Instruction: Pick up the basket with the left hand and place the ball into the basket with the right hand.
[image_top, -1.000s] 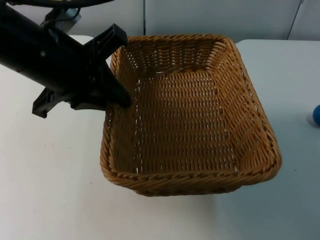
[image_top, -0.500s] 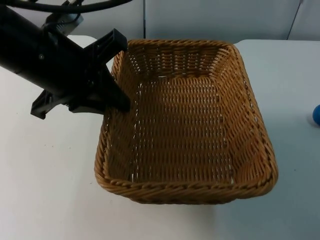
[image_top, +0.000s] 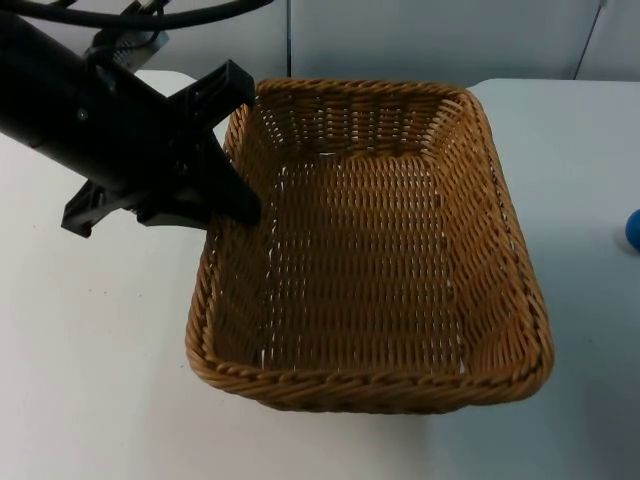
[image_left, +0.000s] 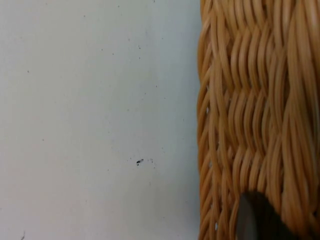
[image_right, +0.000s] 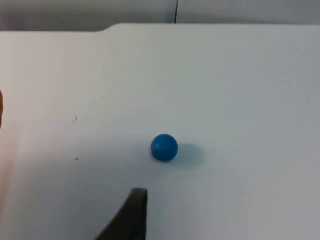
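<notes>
A brown wicker basket (image_top: 370, 240) sits at the middle of the white table (image_top: 90, 400), with nothing inside it. The left gripper (image_top: 235, 190) is clamped on the basket's left rim, so the lifting step appears to be in hand. A small blue ball (image_right: 164, 147) lies on the table well to the basket's right. The right gripper (image_right: 131, 215) hovers near the ball; whether it is open cannot be told. Next it would need to descend onto the ball.
</notes>
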